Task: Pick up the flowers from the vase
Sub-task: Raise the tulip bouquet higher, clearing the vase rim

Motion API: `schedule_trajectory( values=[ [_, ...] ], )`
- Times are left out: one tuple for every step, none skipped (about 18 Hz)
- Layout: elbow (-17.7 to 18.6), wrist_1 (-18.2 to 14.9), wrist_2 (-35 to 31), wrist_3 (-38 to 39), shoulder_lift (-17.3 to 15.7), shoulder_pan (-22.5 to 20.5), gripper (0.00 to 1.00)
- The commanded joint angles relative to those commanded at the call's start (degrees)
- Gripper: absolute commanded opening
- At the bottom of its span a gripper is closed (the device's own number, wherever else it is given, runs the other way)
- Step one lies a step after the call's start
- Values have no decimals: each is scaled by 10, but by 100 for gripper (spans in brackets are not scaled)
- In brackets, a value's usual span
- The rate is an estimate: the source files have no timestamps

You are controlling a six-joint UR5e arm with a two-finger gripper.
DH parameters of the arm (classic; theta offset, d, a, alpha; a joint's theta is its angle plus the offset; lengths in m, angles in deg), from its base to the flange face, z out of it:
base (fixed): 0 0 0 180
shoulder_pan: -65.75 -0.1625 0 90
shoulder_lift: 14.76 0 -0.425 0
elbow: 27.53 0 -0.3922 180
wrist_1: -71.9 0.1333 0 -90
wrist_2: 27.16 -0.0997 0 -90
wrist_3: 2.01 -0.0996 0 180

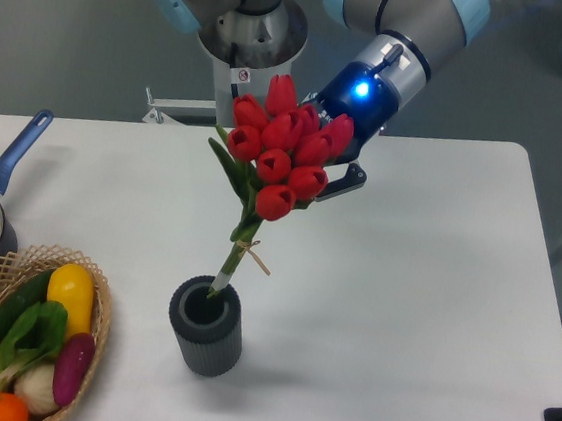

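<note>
Gripper around flowers, above vase

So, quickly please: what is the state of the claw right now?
Claw: closed on the flowers, holding the bunch up by the buds; the stem ends are just at the mouth of the vase.

— What does the arm look like?
— Grey rounded tube segments with pale blue caps at the joints, on a silver-grey column bearing a small red-and-white sticker.
— And the wrist end?
— A silver ring, then a dark blue section with a glowing blue light; the claw below shows black
</note>
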Motion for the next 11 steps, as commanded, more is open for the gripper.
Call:
schedule_trajectory(
  values=[
    [-1, 0, 3, 4, -1, -1, 38],
    [-1, 0, 4, 5, -1, -3, 38],
    [-3, 1, 3, 4, -1, -4, 38],
    [-2, 1, 2, -2, -1, -7, 38],
    [-2, 3, 0, -3, -1, -9, 38],
    [-3, 3, 0, -4, 0, -12, 38],
    [-4, 3, 0, -12, 0, -18, 38],
    [-5, 3, 2, -19, 0, -22, 38],
    [-7, 3, 2, -23, 0, -29, 38],
    [-12, 3, 0, -28, 1, -38, 38],
    [-13, 3, -2, -45, 1, -44, 38]
  ],
)
